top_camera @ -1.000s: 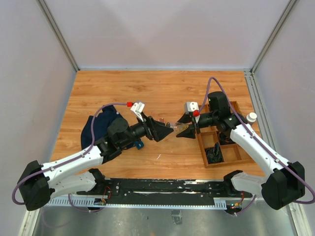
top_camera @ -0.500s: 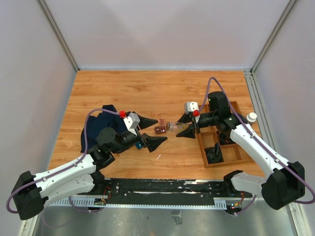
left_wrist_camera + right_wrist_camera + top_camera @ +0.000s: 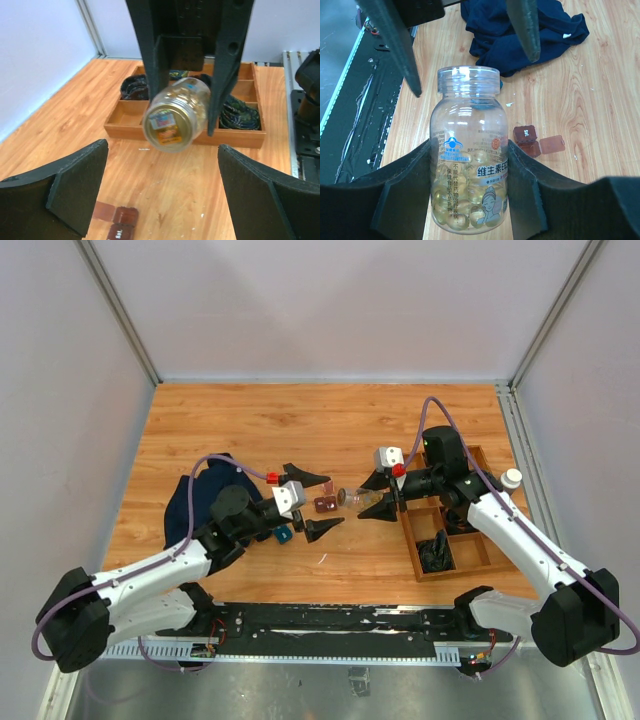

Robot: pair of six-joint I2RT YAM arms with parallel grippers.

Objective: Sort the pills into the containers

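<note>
Spillage is the main risk here. The right jaws are closed partway on a clear bottle (image 3: 469, 165), gripping its lower body. The bottle lies near level above the tabletop (image 3: 250, 420), with its capped mouth pointing at the left arm. Yellow capsules (image 3: 451, 210) sit heaped at the base end, inside the grip. The box (image 3: 526, 136), small and reddish-brown, lies on the tabletop just below and beyond the mouth, its lid (image 3: 552, 144) folded open beside it. The left jaws stand wide apart and hold nothing. From above the box lies between their tips, but I cannot tell whether either tip touches it.

The bottle mouth looks wider than the box's opening, so with the cap off a tilt past level would likely send several capsules out at once. Some would miss and roll across the wood towards the cloth (image 3: 200, 495) or the tray (image 3: 410, 545). Nothing pins the box, and it looks light. A nudge from a closing left jaw, or from the bottle rim, could slide it or flip it. The bottle is smooth and round, so it might also twist in the right jaws as the load shifts forward. A slow tilt with the box steadied first seems the safer course.
</note>
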